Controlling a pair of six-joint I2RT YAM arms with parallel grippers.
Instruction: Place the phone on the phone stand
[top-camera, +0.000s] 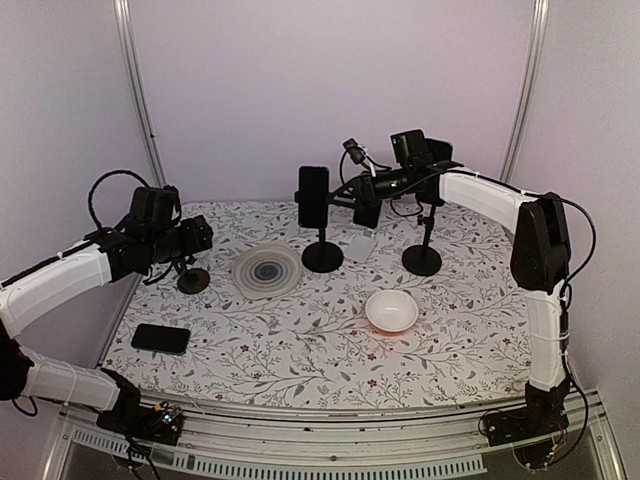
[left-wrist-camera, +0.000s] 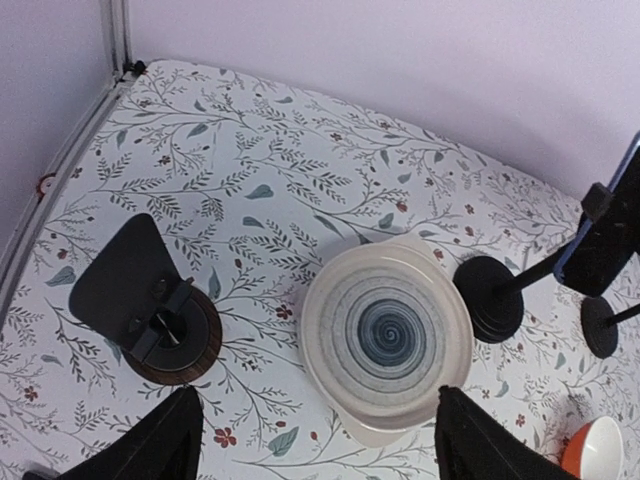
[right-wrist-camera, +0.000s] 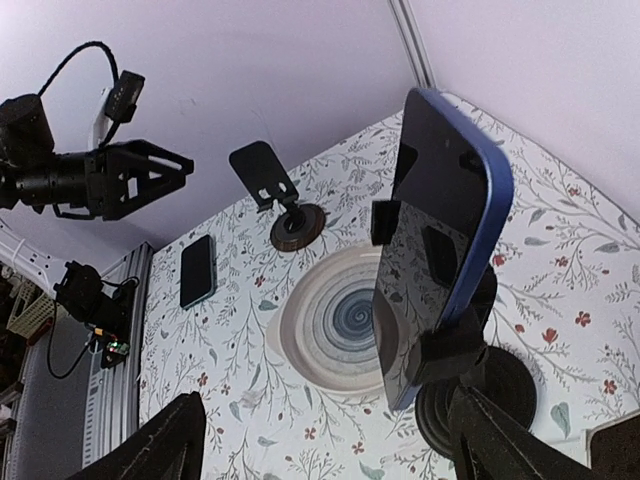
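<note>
A blue-edged phone (top-camera: 313, 196) stands upright, clamped in the black phone stand (top-camera: 322, 256) at the middle back of the table. In the right wrist view the phone (right-wrist-camera: 440, 240) sits in the stand's clamp (right-wrist-camera: 455, 345) just ahead of my right gripper (right-wrist-camera: 325, 445). That gripper is open, with its fingers (right-wrist-camera: 160, 440) apart from the phone and nothing between them. My right gripper (top-camera: 362, 205) hovers just right of the phone. My left gripper (top-camera: 195, 238) hangs open and empty over the table's left side. A second black phone (top-camera: 160, 338) lies flat at the front left.
A spiral-patterned plate (top-camera: 267, 271) lies left of the stand. A low stand on a wooden base (top-camera: 193, 280) is at the left. Another black stand (top-camera: 422, 260) rises at the right. A white bowl (top-camera: 391, 311) sits in front.
</note>
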